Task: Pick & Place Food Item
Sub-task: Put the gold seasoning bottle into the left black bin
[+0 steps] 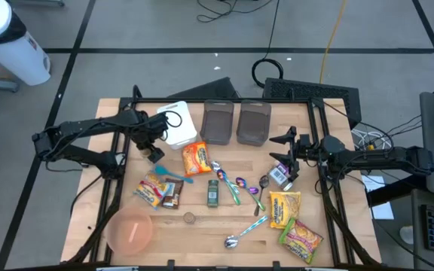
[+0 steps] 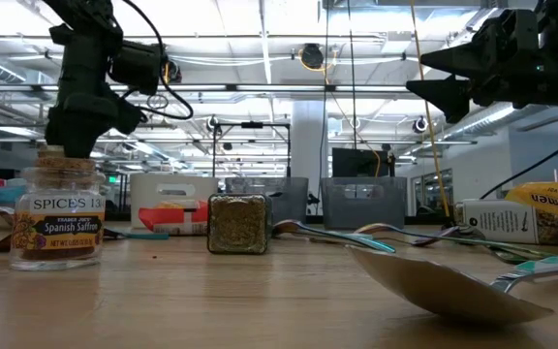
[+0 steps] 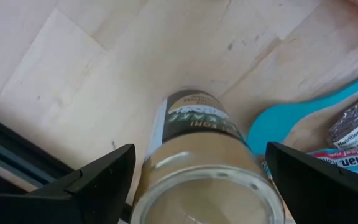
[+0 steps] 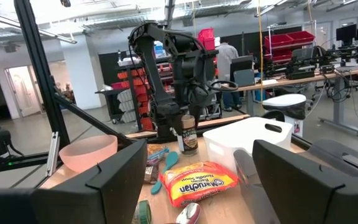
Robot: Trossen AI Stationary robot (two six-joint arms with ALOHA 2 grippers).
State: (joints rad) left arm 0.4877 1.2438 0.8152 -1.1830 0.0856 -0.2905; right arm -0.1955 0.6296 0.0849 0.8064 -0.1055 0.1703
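Between your left pincer's [image 3: 194,177] spread fingers [image 3: 89,180] stands a glass jar [image 3: 201,174] with a dark label, upright on the worktop [image 3: 104,68], not yet pinched. Just beside it lies a teal spoon [image 3: 291,118], with snack packets [image 1: 157,191] beyond. Well apart, your right pincer [image 1: 286,150] hangs spread above the worktop, over a small tipped bottle [image 1: 279,176].

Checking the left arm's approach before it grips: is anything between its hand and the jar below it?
Nothing visible. The left hand is open, one finger on either side of the jar, right above its lid. The teal spoon and a snack packet lie beside the jar, outside the fingers.
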